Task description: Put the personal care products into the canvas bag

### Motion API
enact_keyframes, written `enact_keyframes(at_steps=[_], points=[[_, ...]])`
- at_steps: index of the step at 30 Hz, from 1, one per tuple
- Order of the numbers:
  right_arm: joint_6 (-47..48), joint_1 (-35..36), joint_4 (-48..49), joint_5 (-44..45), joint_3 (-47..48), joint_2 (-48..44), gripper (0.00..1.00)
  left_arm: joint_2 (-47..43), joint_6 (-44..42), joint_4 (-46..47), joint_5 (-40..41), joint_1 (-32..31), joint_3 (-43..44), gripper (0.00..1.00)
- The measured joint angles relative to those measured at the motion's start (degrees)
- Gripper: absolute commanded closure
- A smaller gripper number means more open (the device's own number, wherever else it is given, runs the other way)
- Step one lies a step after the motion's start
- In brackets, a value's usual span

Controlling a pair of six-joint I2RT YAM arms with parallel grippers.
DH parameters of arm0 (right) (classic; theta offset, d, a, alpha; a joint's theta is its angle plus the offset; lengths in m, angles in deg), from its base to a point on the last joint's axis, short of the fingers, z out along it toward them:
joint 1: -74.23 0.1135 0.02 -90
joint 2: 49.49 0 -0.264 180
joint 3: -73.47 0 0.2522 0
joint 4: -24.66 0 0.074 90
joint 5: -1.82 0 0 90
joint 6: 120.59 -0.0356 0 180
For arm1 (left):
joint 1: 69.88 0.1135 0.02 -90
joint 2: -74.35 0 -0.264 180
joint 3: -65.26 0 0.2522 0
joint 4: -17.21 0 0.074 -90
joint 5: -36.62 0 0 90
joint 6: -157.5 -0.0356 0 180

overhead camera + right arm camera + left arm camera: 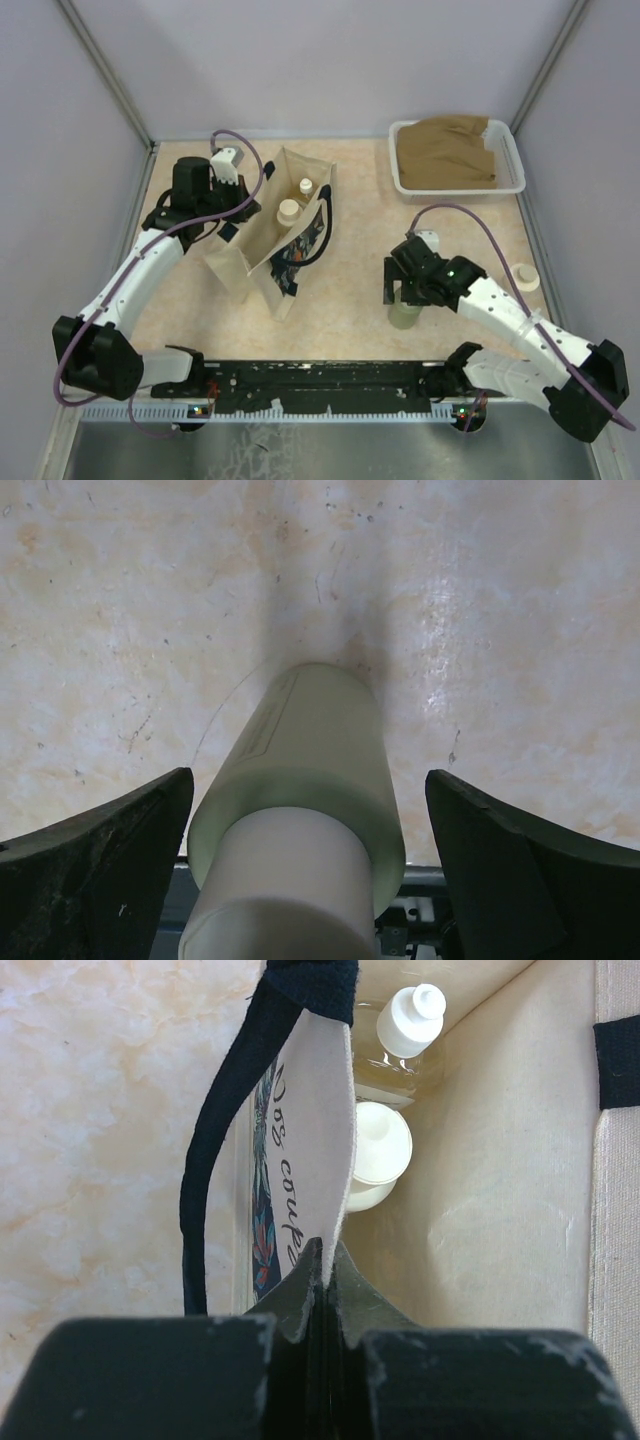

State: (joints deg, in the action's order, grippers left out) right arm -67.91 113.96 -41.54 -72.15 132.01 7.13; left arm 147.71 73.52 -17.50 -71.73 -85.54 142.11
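The canvas bag stands open at centre left. The cream bottle and the clear amber-liquid bottle stand inside it. My left gripper is shut on the bag's rim; the left wrist view shows the fabric edge pinched in the gripper, with the amber bottle and cream bottle beyond. The olive-green cylinder stands upright on the table at the right. My right gripper is open around it; in the right wrist view the cylinder sits between the fingers, untouched.
A white tray holding brown cloth sits at the back right. A small round cream lid lies right of the right arm. The bag's navy handle hangs over its printed side. Walls enclose the table on three sides.
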Motion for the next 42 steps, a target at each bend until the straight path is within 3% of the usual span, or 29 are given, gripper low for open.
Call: enact_keyframes(at_steps=[4,7,14,19,24,30,37,42], points=[[-0.87,1.33,0.17,-0.59,-0.9,0.07,0.05,0.04,0.0,0.04,0.0,0.0,0.0,1.0],[-1.27,2.03,0.22,-0.76,-0.92,0.98,0.17,0.04,0.0,0.07,0.0,0.0,0.0,1.0],[-1.95,4.2,-1.46,0.94,0.33,3.54,0.76,0.04,0.0,0.07,0.02,0.0,0.02,1.0],[-2.14,5.44,-2.45,2.54,1.46,4.9,1.0,0.04,0.0,0.07,0.02,0.0,0.02,1.0],[0.57,5.6,-7.26,4.81,7.61,7.21,1.0,0.04,0.0,0.07,0.02,0.0,0.02,1.0],[9.68,5.88,-6.8,5.9,29.57,11.93,1.0,0.04,0.04,0.07,0.22,0.0,0.02,1.0],[20.44,5.99,-3.21,0.22,55.93,22.1,1.0,0.26,0.22,0.15,0.33,0.0,0.04,1.0],[25.97,6.01,-2.19,-4.79,66.75,29.66,1.0,0.37,0.39,0.15,0.28,0.0,0.13,1.0]])
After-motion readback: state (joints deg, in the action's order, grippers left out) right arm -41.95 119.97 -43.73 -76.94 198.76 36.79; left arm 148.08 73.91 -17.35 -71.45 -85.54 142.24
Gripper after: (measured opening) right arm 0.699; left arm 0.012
